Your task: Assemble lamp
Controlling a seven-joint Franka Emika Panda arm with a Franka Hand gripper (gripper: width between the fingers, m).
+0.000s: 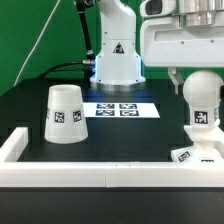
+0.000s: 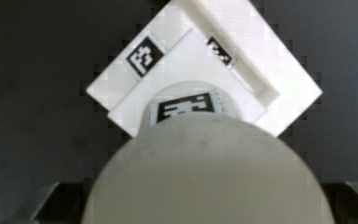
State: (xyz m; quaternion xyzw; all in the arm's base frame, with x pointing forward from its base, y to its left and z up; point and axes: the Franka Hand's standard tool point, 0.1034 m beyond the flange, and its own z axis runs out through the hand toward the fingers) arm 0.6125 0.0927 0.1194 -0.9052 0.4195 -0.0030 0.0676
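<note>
The round white bulb [image 1: 203, 100] stands upright on the small flat stepped base [image 1: 195, 152] at the exterior view's right, near the front wall. My gripper [image 1: 198, 82] comes down from above and straddles the top of the bulb. In the wrist view the bulb [image 2: 194, 165] fills the space between the two dark fingers [image 2: 51, 203], which lie against its sides, so the gripper [image 2: 194, 205] is shut on the bulb. Beyond it shows the tagged base [image 2: 211, 60]. The tapered shade [image 1: 65, 113] stands mouth down at the exterior view's left, apart from the gripper.
The marker board [image 1: 120, 110] lies flat in the middle of the black table. Behind it stands the white robot pedestal [image 1: 115, 55]. A low white wall [image 1: 90, 172] runs along the front and up the exterior view's left side.
</note>
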